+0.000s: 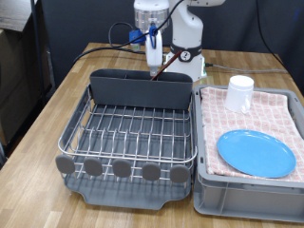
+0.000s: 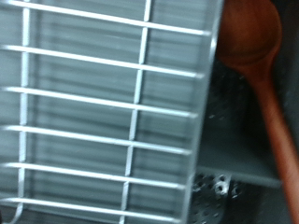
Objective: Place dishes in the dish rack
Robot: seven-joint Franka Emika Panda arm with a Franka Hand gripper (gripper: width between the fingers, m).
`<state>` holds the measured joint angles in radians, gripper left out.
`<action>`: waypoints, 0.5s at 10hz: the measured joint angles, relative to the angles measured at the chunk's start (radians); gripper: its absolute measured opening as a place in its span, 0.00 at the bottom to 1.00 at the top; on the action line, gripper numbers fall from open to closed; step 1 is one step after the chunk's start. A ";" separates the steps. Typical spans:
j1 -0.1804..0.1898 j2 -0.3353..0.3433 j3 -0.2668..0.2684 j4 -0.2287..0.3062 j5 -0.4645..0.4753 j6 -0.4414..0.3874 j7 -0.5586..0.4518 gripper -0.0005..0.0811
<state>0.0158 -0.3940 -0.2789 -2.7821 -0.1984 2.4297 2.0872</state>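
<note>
The silver wire dish rack (image 1: 133, 133) sits on its dark grey tray, with the tall dark caddy (image 1: 123, 90) at its far edge. My gripper (image 1: 152, 65) hangs just above the caddy's rim; its fingers do not show in the wrist view. The brown wooden spoon (image 1: 169, 59) leans in the caddy just beside the gripper. In the wrist view the spoon (image 2: 248, 37) lies inside the caddy next to the rack wires (image 2: 140, 103). The light-blue plate (image 1: 255, 152) and the white mug (image 1: 240, 93) rest on the pink checked cloth to the exterior view's right.
A grey crate (image 1: 247, 195) lined with the pink checked cloth (image 1: 275, 109) stands against the rack's right side. Round grey discs (image 1: 122, 168) line the rack's near edge. The robot base (image 1: 187, 47) and cables stand behind the caddy.
</note>
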 joint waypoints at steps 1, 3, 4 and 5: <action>-0.001 -0.020 0.041 0.001 -0.014 -0.007 0.059 0.97; 0.000 -0.078 0.104 0.014 -0.016 -0.082 0.131 0.99; 0.001 -0.110 0.133 0.027 -0.016 -0.133 0.154 0.99; 0.004 -0.139 0.159 0.043 -0.012 -0.182 0.168 0.99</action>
<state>0.0195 -0.5333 -0.1199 -2.7390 -0.2107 2.2481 2.2554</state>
